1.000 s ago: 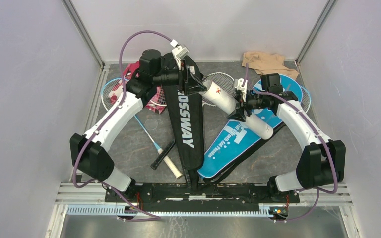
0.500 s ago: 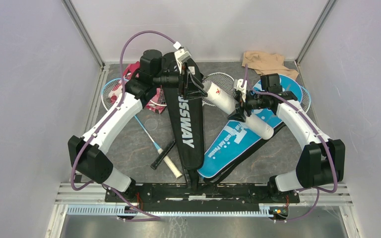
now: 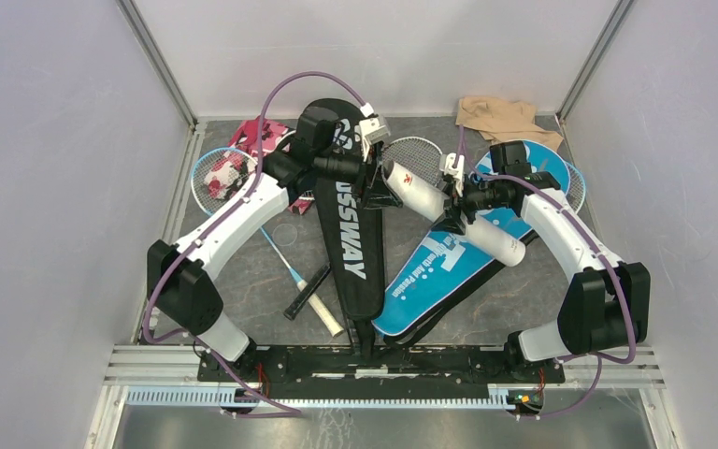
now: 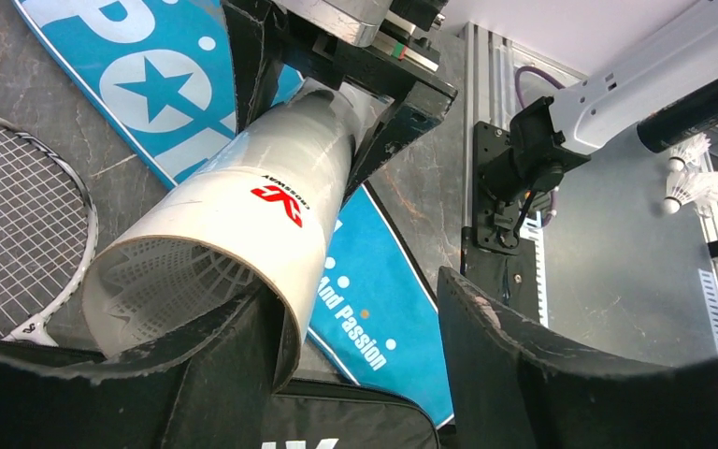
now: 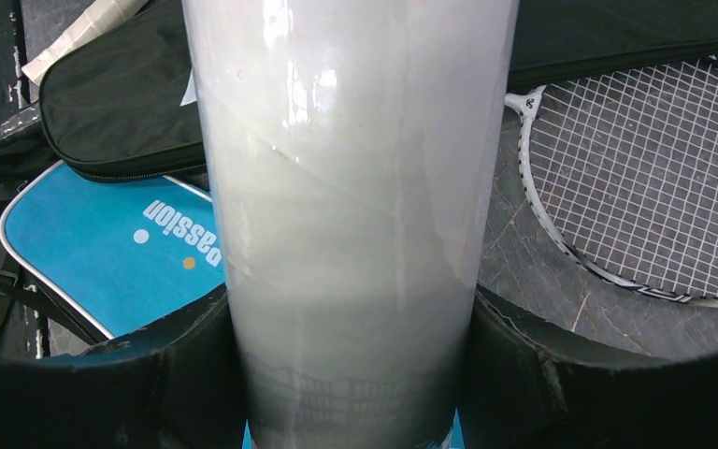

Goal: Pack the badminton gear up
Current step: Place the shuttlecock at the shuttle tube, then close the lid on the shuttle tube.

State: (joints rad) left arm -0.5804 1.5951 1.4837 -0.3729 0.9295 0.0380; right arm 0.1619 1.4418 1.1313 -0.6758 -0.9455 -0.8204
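Left wrist view is showing the right jaws clenching the white tube [image 4: 243, 215], shuttlecocks [image 4: 164, 285] inside, over the blue cover [image 4: 150, 84]; left jaws are hanging released beside its mouth, so keeping that mouth from dipping seems wise.

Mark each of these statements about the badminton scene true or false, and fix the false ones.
1. The right gripper is clamped on the white tube. True.
2. The tube is empty. False: feather shuttlecocks show inside its open end.
3. Seen from above, the black CROSSWAY cover lies left of the blue cover. True.
4. The beige cloth lies by the arm bases. False: it sits at the far right corner.
5. The left gripper is shut. False: its jaws stand open at the tube's open end.
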